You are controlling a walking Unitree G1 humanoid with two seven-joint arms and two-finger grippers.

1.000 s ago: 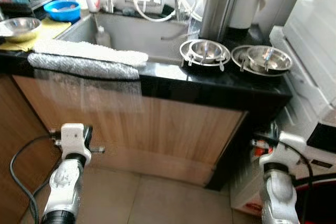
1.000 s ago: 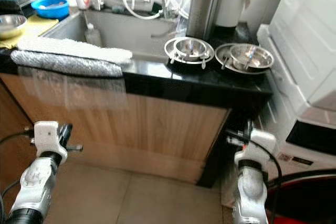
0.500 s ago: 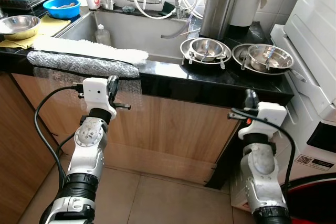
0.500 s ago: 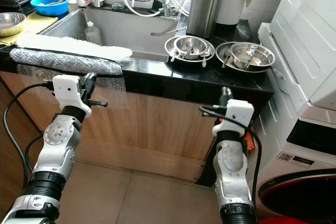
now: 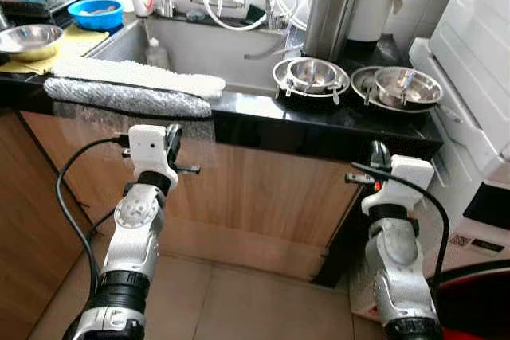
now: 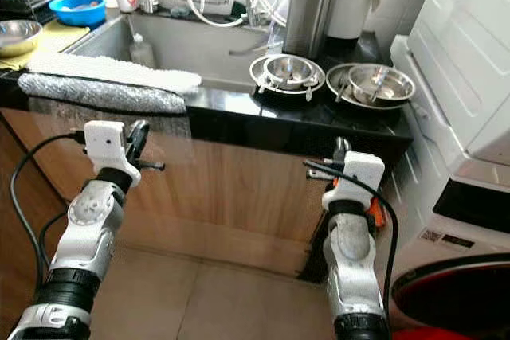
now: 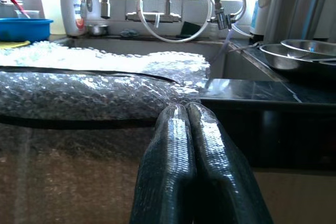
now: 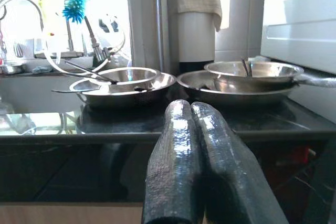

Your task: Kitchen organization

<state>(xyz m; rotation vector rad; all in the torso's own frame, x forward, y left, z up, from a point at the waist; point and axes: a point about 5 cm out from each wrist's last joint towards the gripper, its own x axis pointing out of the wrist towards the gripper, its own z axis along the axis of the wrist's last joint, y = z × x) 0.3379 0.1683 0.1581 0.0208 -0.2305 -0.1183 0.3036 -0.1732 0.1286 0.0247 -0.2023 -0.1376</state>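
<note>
Two sets of steel bowls on steel plates stand on the black counter [image 5: 263, 121], one [image 5: 312, 77] beside the sink [image 5: 207, 49] and one [image 5: 402, 87] further right. A roll of bubble wrap [image 5: 127, 97] lies along the counter's front edge, with a white sheet [image 5: 143, 76] behind it. My left gripper [image 5: 173, 134] is raised in front of the cabinet, just below the bubble wrap [image 7: 100, 95]; it is shut and holds nothing [image 7: 186, 109]. My right gripper [image 5: 377, 151] is shut and empty [image 8: 190, 106], just below the counter edge in front of the right-hand bowls [image 8: 247, 74].
A steel knife block [image 5: 333, 7] stands behind the bowls. A blue bowl [image 5: 94, 13] and a steel bowl [image 5: 30, 37] sit left of the sink, and a small bottle [image 5: 157, 55] stands inside it. A white washing machine [image 5: 478, 93] adjoins the counter on the right.
Both arms have risen from a little lower in front of the cabinet to just under the counter edge. They have hardly moved in the last half second.
</note>
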